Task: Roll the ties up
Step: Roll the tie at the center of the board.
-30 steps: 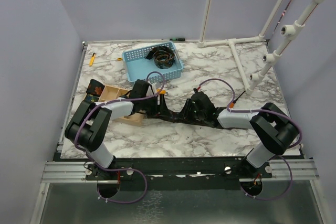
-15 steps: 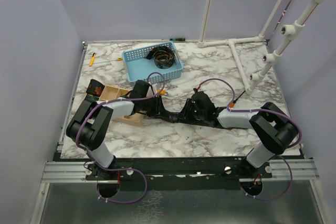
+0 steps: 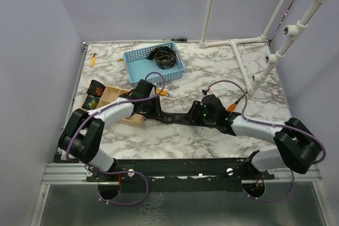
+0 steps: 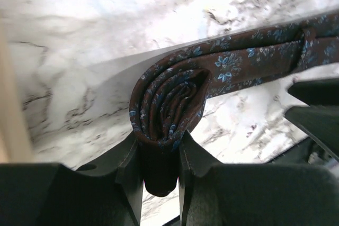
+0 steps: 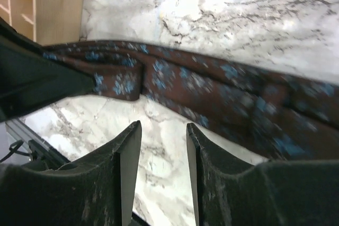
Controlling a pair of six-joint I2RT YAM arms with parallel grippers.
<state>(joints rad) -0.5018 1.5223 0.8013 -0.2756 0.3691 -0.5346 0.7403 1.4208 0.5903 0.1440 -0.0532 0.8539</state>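
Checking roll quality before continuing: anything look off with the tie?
Yes: the coil in the left gripper is squeezed into a lopsided oval, not round. The right gripper is open, clear of the unrolled tail.

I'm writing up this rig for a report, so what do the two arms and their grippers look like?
The left arm and right arm pair bulky black joint housings with pale grey-white link shells. A thin purple cable loops along each. Small green lights dot the right wrist. The left gripper and right gripper each have two matte black, wedge-shaped fingers.
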